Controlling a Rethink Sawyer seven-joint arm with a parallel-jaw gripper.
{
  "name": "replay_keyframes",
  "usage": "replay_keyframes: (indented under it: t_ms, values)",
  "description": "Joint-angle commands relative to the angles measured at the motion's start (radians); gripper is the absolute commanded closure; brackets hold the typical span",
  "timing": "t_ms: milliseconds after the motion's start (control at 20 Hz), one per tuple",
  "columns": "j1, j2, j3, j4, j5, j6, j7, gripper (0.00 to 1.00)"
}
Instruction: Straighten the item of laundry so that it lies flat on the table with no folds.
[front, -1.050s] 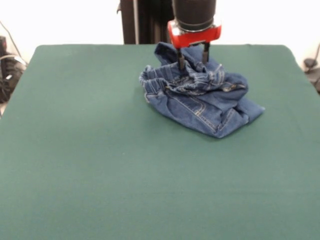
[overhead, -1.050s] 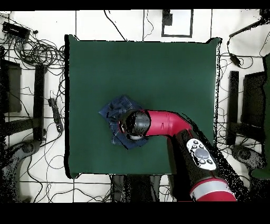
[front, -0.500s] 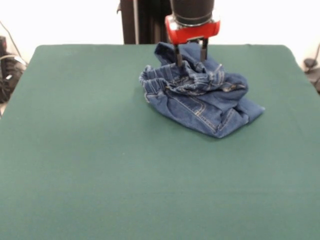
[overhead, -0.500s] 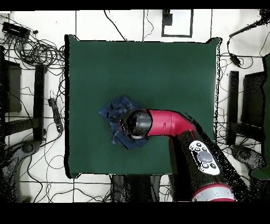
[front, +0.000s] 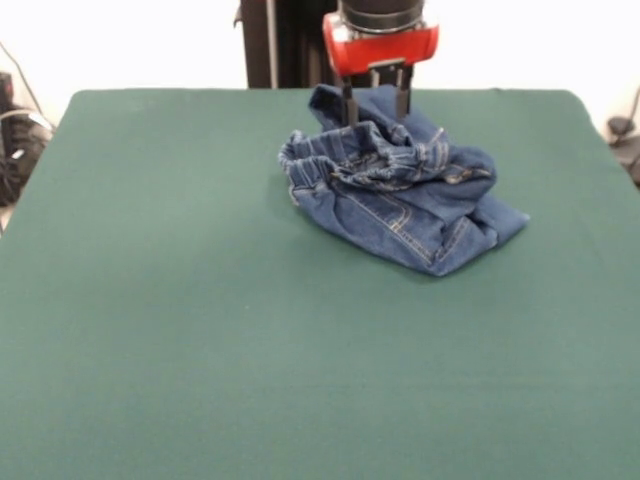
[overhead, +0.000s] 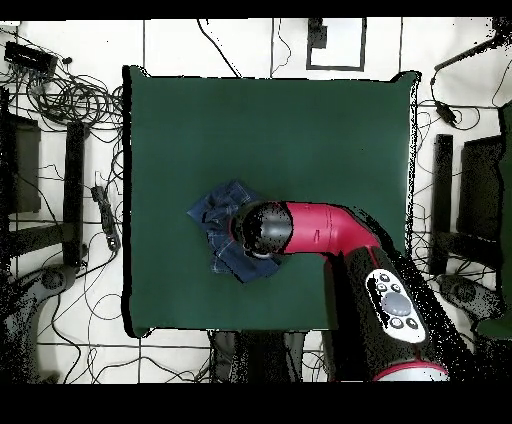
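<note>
**Jeans bunched at the back of the desk, fingers spread and empty above them**

You have the jeans (front: 400, 190) lying in a crumpled heap toward the far side of the desk (front: 200, 340), a little right of centre in the front view. The gathered waistband faces left, a folded leg end pokes out at the lower right, and another fold rises behind the pile. Nothing here is flat yet; I judge the straightening as barely begun.

The gripper (front: 375, 108) hangs directly over the back of the heap. Its 2 fingers (front: 348, 105) stand apart with clear space between them and hold nothing; the tips hang above the cloth and do not touch it.

Risks, as I judge them:
- If you close on the top of the pile, you may pinch several layers at once, and a lift or drag would then move the whole bundle instead of opening it.
- The heap lies near the far edge. A pull in that direction could carry cloth over the edge.
- Pressing down too far could jam the tips into the desk through the denim.

In the overhead view the arm (overhead: 320, 228) covers part of the jeans, so that side's folds are hidden. The desk carries nothing else. Cables (overhead: 60, 95) and stands lie on the floor around it, well apart from the work.
</note>
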Motion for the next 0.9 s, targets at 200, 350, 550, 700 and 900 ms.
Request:
replay_keyframes:
  t_ms: [200, 350, 550, 700, 900]
  values:
    - [-0.016, 0.06, 0.018, -0.064, -0.07, 0.044, -0.02, 0.0]
    - [-0.034, 0.097, 0.025, -0.076, -0.088, 0.014, -0.036, 0.0]
    - [-0.051, 0.117, 0.037, -0.083, -0.116, -0.012, -0.039, 0.0]
    - [-0.064, 0.127, 0.048, -0.099, -0.132, -0.004, -0.048, 0.0]
    - [-0.074, 0.166, 0.061, -0.117, -0.157, -0.012, -0.052, 0.0]
